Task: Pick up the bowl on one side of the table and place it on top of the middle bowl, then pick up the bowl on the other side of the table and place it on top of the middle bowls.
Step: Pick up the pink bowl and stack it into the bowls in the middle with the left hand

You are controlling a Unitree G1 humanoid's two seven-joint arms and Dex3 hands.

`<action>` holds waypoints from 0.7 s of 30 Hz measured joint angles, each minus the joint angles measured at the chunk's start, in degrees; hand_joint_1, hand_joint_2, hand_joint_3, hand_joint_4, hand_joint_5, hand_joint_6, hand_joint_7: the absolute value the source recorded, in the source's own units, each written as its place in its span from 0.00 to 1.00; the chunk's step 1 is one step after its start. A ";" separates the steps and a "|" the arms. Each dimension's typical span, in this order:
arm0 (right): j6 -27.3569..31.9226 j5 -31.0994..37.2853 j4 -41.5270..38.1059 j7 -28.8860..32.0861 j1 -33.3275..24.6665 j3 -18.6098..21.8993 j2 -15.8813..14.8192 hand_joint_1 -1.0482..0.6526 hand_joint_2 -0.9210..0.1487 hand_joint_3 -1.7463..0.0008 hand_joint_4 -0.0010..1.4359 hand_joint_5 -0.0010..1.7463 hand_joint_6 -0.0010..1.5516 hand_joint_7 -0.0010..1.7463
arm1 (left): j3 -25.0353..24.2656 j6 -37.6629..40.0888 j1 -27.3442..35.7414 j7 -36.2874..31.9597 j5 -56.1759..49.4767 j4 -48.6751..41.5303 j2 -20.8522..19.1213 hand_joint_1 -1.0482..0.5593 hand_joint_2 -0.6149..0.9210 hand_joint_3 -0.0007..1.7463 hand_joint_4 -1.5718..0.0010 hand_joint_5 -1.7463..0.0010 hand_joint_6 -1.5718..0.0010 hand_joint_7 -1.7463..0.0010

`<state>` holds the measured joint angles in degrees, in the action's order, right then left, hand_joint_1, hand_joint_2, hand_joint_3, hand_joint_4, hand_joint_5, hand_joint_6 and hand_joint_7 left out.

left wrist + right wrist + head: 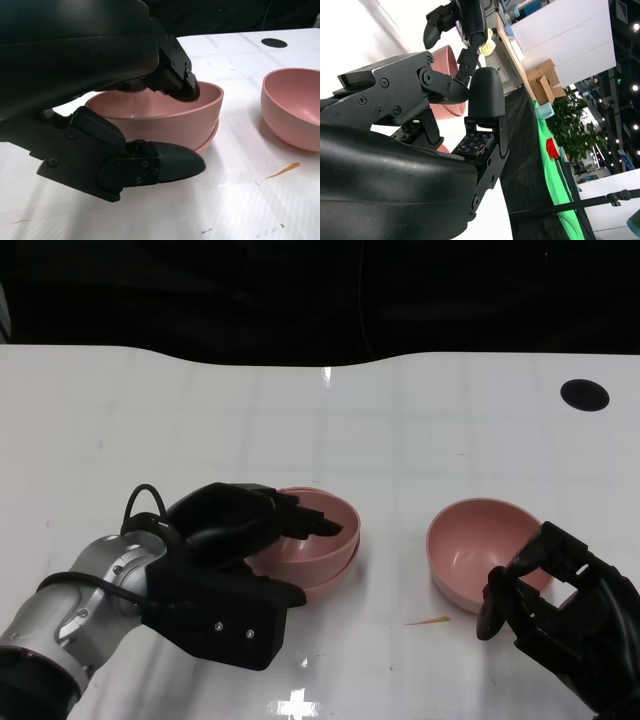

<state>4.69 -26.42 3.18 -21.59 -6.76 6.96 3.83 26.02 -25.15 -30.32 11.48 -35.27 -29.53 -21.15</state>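
Note:
Two pink bowls are nested mid-table: an upper bowl (pixel 318 540) (pixel 165 117) sits in a lower bowl (pixel 338 578) (pixel 209 141), of which only the rim shows. My left hand (pixel 235 535) (pixel 100 100) is open at the upper bowl, fingers (pixel 175 80) over its rim and thumb (pixel 170 162) low on the outside. A third pink bowl (pixel 478 550) (pixel 295 107) stands on the table to the right. My right hand (pixel 560 595) (pixel 470 110) is at its near right edge, fingers spread around the rim; a firm hold does not show.
A black round mark (pixel 584 394) (pixel 274 43) lies at the table's far right. A small orange sliver (pixel 428 621) (pixel 283 170) lies in front, between the bowls. The white table (pixel 320 420) ends in darkness at the back.

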 measured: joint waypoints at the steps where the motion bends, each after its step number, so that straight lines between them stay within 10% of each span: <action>1: 0.00 0.00 0.00 0.00 0.00 0.00 0.00 0.55 0.18 0.60 0.58 0.95 0.52 0.77 | 0.00 -0.01 0.05 -0.01 0.00 0.21 0.00 0.02 1.00 0.48 1.00 1.00 0.80 1.00; 17: -4.43 2.60 -0.54 -0.10 -0.38 0.09 -0.03 0.55 0.21 0.59 0.59 0.93 0.53 0.76 | -3.79 1.85 6.95 -0.78 1.45 10.70 -0.63 0.05 1.00 0.45 0.97 0.99 0.77 0.99; 21: -11.95 6.38 -2.59 0.18 -0.42 -0.09 0.08 0.52 0.24 0.58 0.60 0.80 0.58 0.56 | -8.35 2.60 12.73 -1.83 5.45 17.43 -0.64 0.10 1.00 0.38 0.91 0.97 0.72 0.98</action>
<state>-7.26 -20.04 0.59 -21.41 -7.18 6.87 3.91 17.67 -22.55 -17.59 9.66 -29.82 -12.09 -21.78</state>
